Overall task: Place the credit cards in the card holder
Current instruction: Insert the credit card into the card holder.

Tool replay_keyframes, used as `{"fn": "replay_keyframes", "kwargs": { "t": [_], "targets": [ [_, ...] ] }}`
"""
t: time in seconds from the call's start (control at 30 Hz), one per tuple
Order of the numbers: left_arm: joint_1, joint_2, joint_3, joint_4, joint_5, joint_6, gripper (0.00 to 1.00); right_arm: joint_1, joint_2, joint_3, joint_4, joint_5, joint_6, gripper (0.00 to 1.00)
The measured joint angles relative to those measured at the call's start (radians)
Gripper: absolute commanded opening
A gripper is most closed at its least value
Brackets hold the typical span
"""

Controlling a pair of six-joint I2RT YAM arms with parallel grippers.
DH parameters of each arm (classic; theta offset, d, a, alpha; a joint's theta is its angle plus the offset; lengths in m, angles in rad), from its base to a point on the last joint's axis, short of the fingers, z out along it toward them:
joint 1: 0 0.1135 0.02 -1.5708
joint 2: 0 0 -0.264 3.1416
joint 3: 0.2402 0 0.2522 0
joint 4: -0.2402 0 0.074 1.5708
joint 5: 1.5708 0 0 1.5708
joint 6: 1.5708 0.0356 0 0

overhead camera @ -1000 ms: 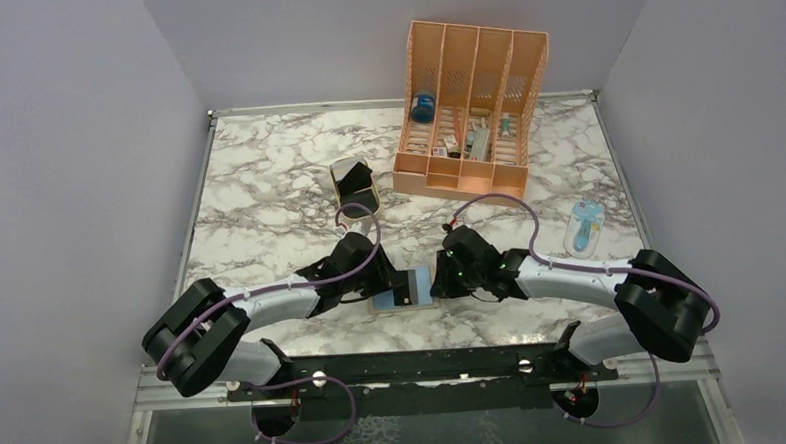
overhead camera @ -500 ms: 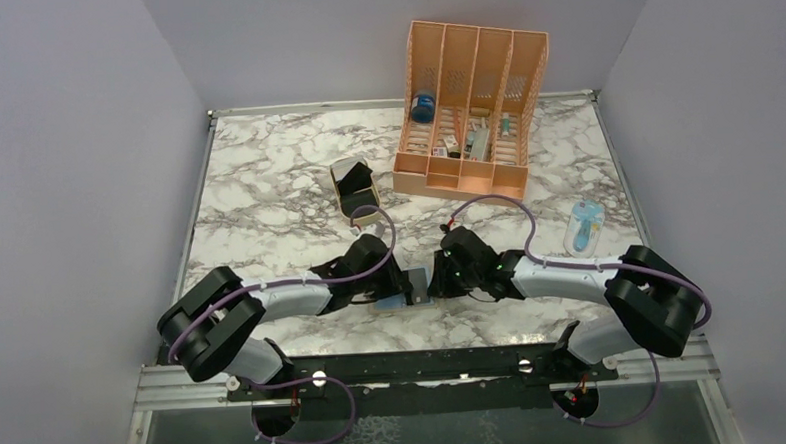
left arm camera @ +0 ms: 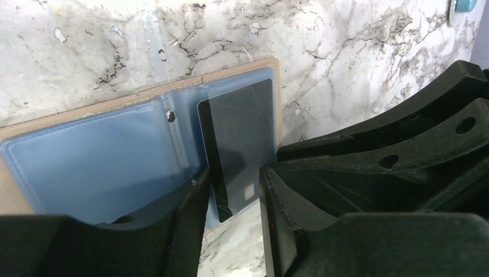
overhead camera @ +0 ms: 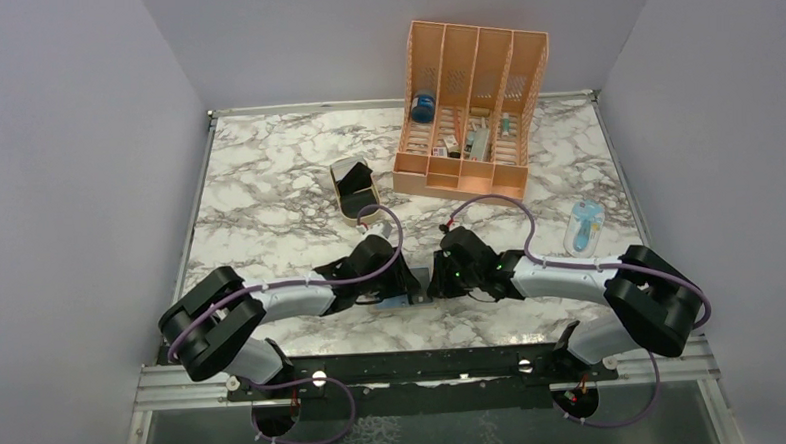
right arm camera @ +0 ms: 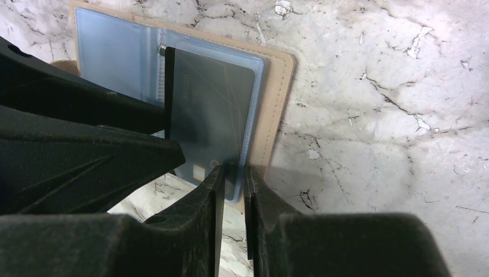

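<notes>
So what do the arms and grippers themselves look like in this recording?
Both the left arm and right arm have chunky black joint housings joined by pale grey links, with a purple cable looping along each. The left gripper and right gripper have matte black, blocky plastic fingers.

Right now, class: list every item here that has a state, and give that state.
Tan bifold wallet: open flat, blue pockets up.
Black plastic card: partly inside a pocket.
Left claw: partly open at the card.
Right claw: pinching the wallet's pocket edge.
</notes>
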Motion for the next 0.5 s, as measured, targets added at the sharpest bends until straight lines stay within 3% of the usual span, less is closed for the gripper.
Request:
{"fn": "replay_keyframes", "kwargs": {
  "t": [0.23, 0.5],
  "targets": [
    [-0.004, -0.029, 0.009, -0.040, -0.022, 0.010, 0.49, 0.000, -0.029, 0.000, -0.034, 0.024, -0.020, 0.21],
    [-0.003, -0.096, 0.169, -0.265, -0.125, 0.129, 0.54, 0.000, -0.152, 0.000, -0.101, 0.034, -0.036, 0.23]
  ]
}}
